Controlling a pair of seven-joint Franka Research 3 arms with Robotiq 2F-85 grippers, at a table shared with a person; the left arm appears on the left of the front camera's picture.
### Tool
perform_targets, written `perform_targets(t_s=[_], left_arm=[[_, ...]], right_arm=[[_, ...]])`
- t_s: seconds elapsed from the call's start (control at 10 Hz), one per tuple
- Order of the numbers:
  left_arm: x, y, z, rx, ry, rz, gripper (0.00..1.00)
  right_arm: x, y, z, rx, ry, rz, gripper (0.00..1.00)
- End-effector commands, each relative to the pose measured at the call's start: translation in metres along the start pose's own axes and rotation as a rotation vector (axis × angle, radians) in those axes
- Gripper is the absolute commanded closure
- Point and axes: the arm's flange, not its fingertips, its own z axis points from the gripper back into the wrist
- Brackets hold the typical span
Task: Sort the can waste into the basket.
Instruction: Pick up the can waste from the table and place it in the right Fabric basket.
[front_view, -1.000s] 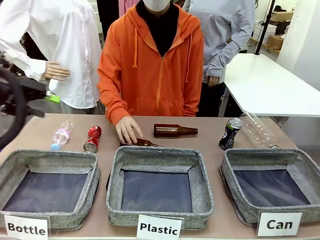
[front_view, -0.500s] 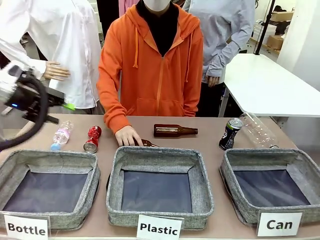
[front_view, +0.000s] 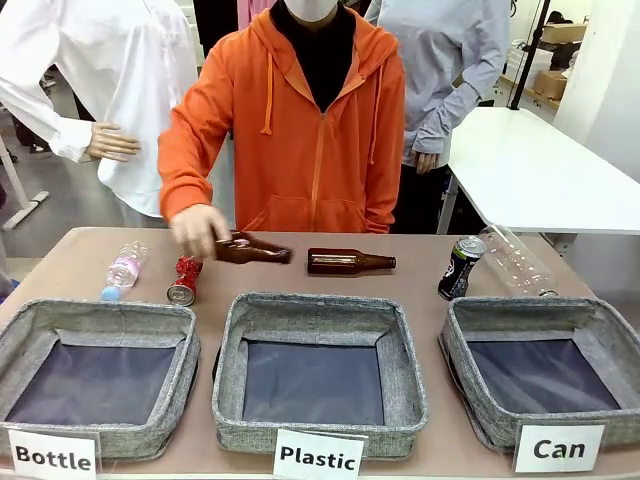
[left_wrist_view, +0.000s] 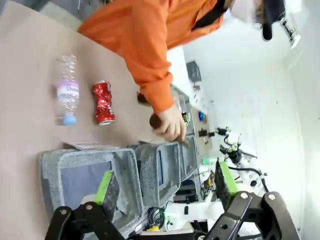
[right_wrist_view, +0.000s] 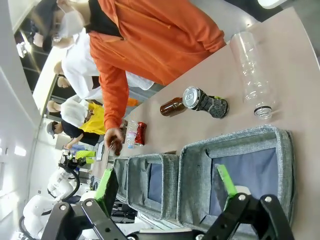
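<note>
In the front view we count three grey baskets along the lower edge: the Bottle basket (front_view: 95, 318) at lower left, the Plastic basket (front_view: 320, 305) in the middle and the Can basket (front_view: 545, 308) at lower right, each with a white label. We count two cans on the table (front_view: 60, 260) behind them. The red can (front_view: 185, 279) lies left of centre. The black-and-blue can (front_view: 460, 267) stands at right, just above the Can basket's far rim. Neither can is in a basket.

There are two brown bottles: the lying brown bottle (front_view: 350, 262) at centre and the held brown bottle (front_view: 255, 250), motion-blurred, in the person's hand (front_view: 198, 230). There are also two clear ones: the small clear bottle (front_view: 124, 268) at far left and the large clear bottle (front_view: 515, 258) at right. We cannot tell whether the large one touches the black-and-blue can.

In the left wrist view, the left gripper (left_wrist_view: 164, 175) has its jaws spread wide with nothing between them. We see the red can at upper left beside the small clear bottle. The three baskets run across the lower middle, the farther two squeezed together and hard to separate. The hand covers most of a brown bottle.

In the right wrist view, the right gripper (right_wrist_view: 167, 182) is likewise spread and empty. Both cans show. The black-and-blue can is at upper centre, its silver top toward us, hiding part of a brown bottle. The red can is tiny at centre left. The Can basket is nearest, at lower right.
</note>
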Motion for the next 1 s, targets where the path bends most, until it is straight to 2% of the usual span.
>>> perform_targets(t_s=[0.0,0.1,0.2,0.4,0.5,0.7,0.9], left_arm=[[-0.013,0.010,0.006,-0.031,-0.047,-0.046,0.00],[-0.017,0.008,0.008,-0.044,-0.037,-0.057,0.00],[-0.014,-0.001,-0.007,-0.031,0.022,-0.084,0.00],[-0.006,-0.017,-0.065,0.043,0.169,-0.114,0.00],[0.001,-0.018,-0.074,0.051,0.194,-0.101,0.00],[0.013,-0.009,-0.029,-0.055,0.151,-0.065,0.00],[-0.002,0.011,0.052,-0.210,-0.002,-0.051,0.00]], right_arm=[[0.002,-0.001,0.000,0.021,-0.016,0.027,0.00],[0.002,-0.001,0.000,0.021,-0.016,0.027,0.00],[0.002,-0.001,0.000,0.021,-0.016,0.027,0.00],[0.002,-0.001,0.000,0.021,-0.016,0.027,0.00],[0.002,-0.001,0.000,0.021,-0.016,0.027,0.00],[0.002,-0.001,0.000,0.021,-0.016,0.027,0.00],[0.002,-0.001,0.000,0.021,-0.016,0.027,0.00]])
